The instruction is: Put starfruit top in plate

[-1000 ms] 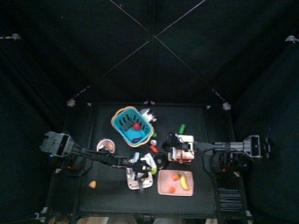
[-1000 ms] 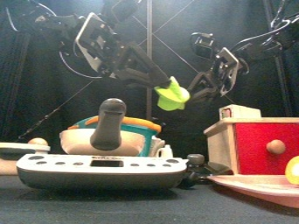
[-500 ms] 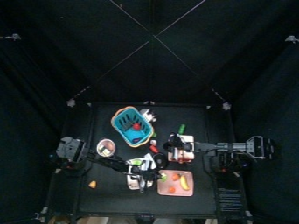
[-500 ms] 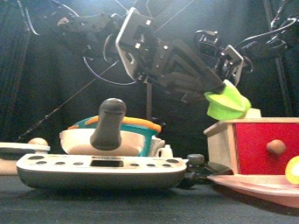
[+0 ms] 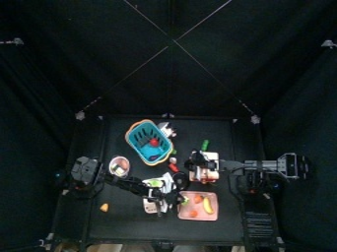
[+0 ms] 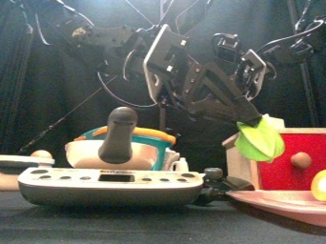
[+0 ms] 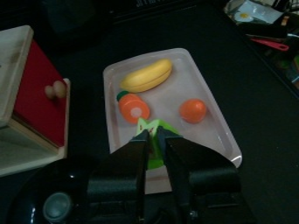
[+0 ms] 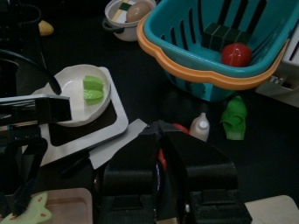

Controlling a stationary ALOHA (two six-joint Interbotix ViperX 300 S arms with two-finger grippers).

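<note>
The starfruit top [image 6: 261, 141], a yellow-green piece, hangs in the air with my left gripper [image 6: 250, 126] shut on it. In the left wrist view the starfruit top [image 7: 152, 130] sits between the jaws of the left gripper [image 7: 156, 144], above the salmon-pink plate [image 7: 216, 131]. The plate [image 6: 274, 202] holds a banana [image 7: 145, 75], a carrot [image 7: 133, 107] and a small orange fruit [image 7: 194, 109]. My right gripper [image 8: 165, 156] rests at the right, behind the box, jaws together and holding nothing.
A wood-and-red box [image 6: 291, 152] stands just behind the plate. A toy stove carrying a white pan [image 8: 79, 94] fills the front. Behind are the teal basket [image 5: 150, 138], a small round bowl [image 5: 120, 163] and a white bottle [image 8: 235, 117].
My left arm has swung to the right and downward with the starfruit top, from mid-table height to just over the plate. The right arm has stayed put.
</note>
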